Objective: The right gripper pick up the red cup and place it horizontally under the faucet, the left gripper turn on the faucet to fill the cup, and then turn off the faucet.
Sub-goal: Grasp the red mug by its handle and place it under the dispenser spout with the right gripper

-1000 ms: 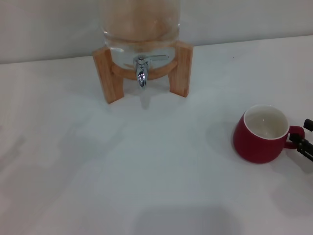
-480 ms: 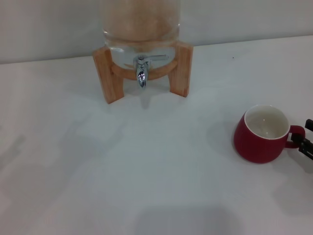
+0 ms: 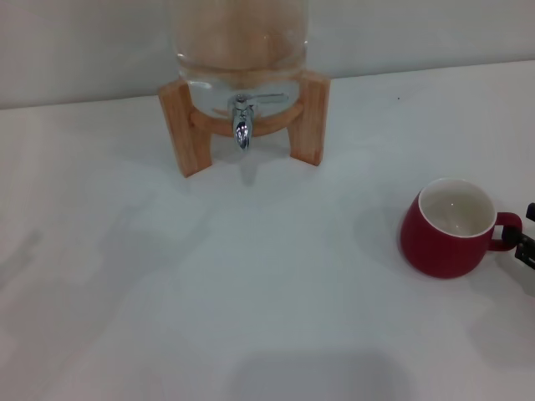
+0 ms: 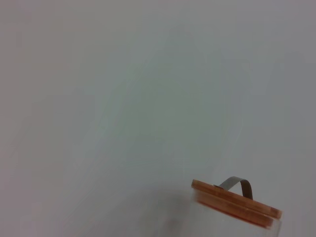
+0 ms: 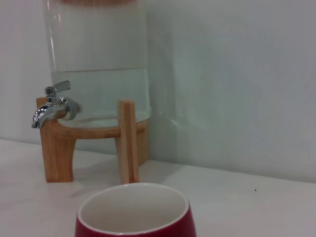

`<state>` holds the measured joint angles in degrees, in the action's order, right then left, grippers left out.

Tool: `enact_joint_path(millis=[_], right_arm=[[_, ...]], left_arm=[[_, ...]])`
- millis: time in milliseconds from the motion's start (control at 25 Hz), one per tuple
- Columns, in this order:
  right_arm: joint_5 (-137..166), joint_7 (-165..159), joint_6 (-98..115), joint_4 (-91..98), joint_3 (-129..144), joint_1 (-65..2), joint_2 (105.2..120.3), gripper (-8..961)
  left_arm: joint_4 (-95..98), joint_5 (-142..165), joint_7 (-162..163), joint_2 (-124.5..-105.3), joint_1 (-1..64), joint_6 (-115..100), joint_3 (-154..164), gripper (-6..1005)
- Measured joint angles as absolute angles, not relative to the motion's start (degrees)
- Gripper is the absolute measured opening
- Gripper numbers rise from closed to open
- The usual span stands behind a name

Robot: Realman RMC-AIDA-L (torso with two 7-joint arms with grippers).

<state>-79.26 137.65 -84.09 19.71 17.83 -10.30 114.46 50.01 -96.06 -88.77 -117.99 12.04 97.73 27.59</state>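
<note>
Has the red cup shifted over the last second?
Yes, slightly: the red cup has edged right, away from the faucet, with the right gripper at its handle.

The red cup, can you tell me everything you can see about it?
The squat dark red rounded cup stands upright on the white table, off to the right of the wooden-framed glass dispenser. It is white inside, looks empty, and has a red loop handle pointing right. The black right gripper is at that handle.
</note>
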Motion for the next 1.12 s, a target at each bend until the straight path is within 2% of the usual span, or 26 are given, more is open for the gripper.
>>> enact_joint_path(millis=[520, 1120], right_arm=[[-79.27, 138.26, -82.67, 19.44, 17.81, -10.63, 114.68, 491], [-79.45, 137.66, -82.12, 19.15, 17.65, -10.45, 114.69, 413]], left_arm=[[50.01, -96.35, -88.76, -118.12, 12.13, 97.88, 27.6, 891], [50.1, -96.36, -88.68, -118.07, 12.48, 97.99, 27.6, 890]])
